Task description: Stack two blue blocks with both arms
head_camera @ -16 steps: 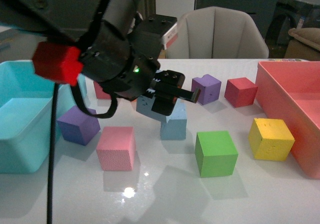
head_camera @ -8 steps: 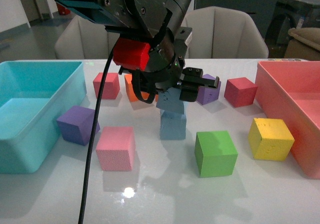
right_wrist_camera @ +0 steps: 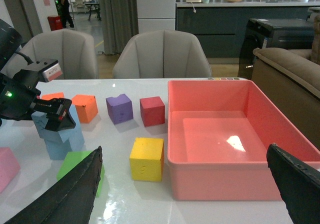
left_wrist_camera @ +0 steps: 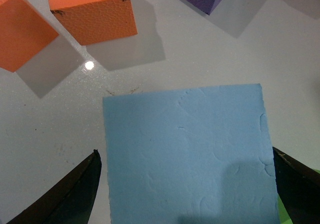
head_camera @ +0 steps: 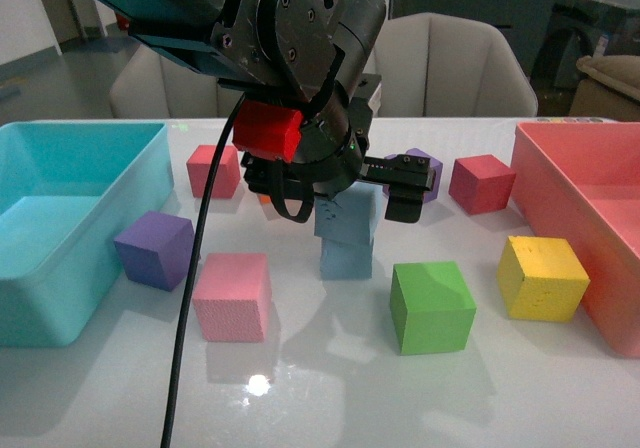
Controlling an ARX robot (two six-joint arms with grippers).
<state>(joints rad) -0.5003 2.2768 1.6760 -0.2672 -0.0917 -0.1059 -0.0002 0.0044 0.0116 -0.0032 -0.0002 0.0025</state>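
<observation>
Two pale blue blocks stand stacked at the table's middle. The upper blue block [head_camera: 347,218] rests on the lower blue block [head_camera: 346,259], turned slightly askew. My left gripper [head_camera: 348,206] hangs over the upper one, open, with a finger on each side. In the left wrist view, the upper block's top face [left_wrist_camera: 187,154] fills the space between the black fingertips [left_wrist_camera: 75,194]. From the right wrist view, the stack [right_wrist_camera: 57,134] stands far off to one side. My right gripper [right_wrist_camera: 180,189] is open and empty, away from the blocks, and out of the front view.
Around the stack are a green block [head_camera: 432,306], a yellow block [head_camera: 543,278], a pink block [head_camera: 233,296], a purple block [head_camera: 155,249], red blocks [head_camera: 482,183] and orange blocks [left_wrist_camera: 92,11]. A turquoise bin [head_camera: 60,268] stands at the left and a pink bin [head_camera: 560,168] at the right.
My left arm swung right and brought the tilted blue block over the other one. That block now sits on it, and the jaws have opened.
</observation>
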